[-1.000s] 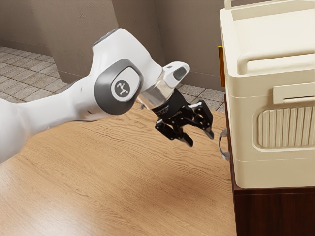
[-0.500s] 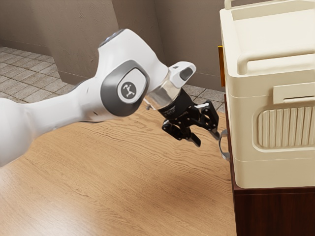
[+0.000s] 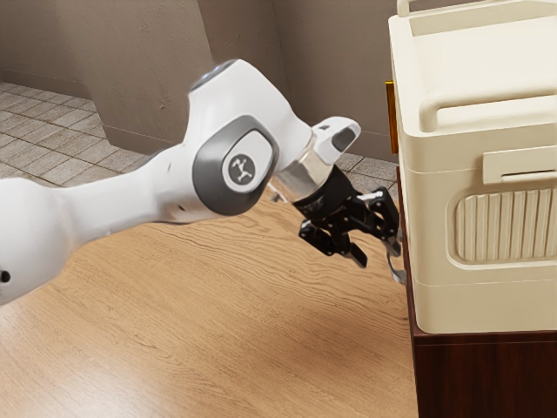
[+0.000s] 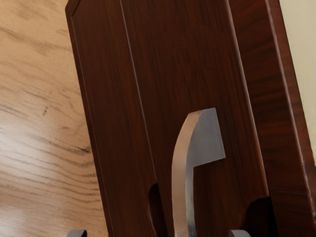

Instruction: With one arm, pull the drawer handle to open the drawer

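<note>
My gripper [image 3: 379, 256] is at the cabinet's front in the exterior view, its fingers spread apart. The finger nearer the cabinet overlaps the curved metal handle [image 3: 399, 274] and hides its upper part. In the wrist view the handle [image 4: 181, 170] stands out from the dark brown drawer front [image 4: 192, 64] and runs down toward the space between the tips of the gripper [image 4: 158, 233]. Neither fingertip visibly presses on it. Whether they touch it, I cannot tell.
A large cream box [image 3: 435, 300] sits on the dark wooden cabinet [image 3: 479, 374], right beside my hand. Wooden flooring or tabletop [image 3: 218, 322] stretches below the arm. Behind the box's edge is a yellow-gold panel [image 3: 392, 117].
My hand has moved toward the exterior view's right and slightly down, from short of the handle to overlapping it. The fingers have stayed apart, and the handle and box have not moved.
</note>
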You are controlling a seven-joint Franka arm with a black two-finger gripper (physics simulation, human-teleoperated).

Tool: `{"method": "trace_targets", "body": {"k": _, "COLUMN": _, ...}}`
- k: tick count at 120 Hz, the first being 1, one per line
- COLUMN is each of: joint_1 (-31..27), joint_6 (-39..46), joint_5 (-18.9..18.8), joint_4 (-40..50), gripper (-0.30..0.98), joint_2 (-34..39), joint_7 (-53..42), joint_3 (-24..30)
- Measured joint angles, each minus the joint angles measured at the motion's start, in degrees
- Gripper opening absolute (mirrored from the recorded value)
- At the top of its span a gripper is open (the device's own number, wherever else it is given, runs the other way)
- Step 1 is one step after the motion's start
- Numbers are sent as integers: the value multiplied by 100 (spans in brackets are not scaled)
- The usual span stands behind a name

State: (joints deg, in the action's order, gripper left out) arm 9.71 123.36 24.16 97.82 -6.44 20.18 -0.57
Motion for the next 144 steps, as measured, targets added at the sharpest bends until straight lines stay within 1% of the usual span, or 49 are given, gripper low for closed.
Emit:
{"method": "trace_targets", "body": {"k": 48, "joint_1": -4, "joint_6": 64, "joint_5": -12, "joint_4": 38, "gripper": 32, "joint_2": -60, "joint_7": 25, "joint_3": 8}}
{"method": "trace_targets", "body": {"k": 71, "joint_1": -16, "joint_6": 63, "joint_5": 15, "joint_4": 63, "gripper": 18, "joint_2": -29, "joint_7": 25, "joint_3": -7}}
{"method": "trace_targets", "body": {"k": 107, "joint_1": -15, "joint_6": 51, "joint_5": -6, "joint_4": 114, "gripper": -1, "joint_2": 18, "joint_7": 80, "joint_3": -19}}
{"method": "trace_targets", "body": {"k": 123, "joint_1": -21, "joint_6": 40, "joint_5": -34, "joint_4": 146, "gripper": -6, "joint_2": 56, "joint_7": 130, "joint_3": -30}}
{"method": "trace_targets", "body": {"k": 144, "joint_1": -57, "joint_6": 35, "joint_5": -89, "joint_4": 296, "gripper": -8, "joint_2": 170, "joint_7": 223, "joint_3": -57}}
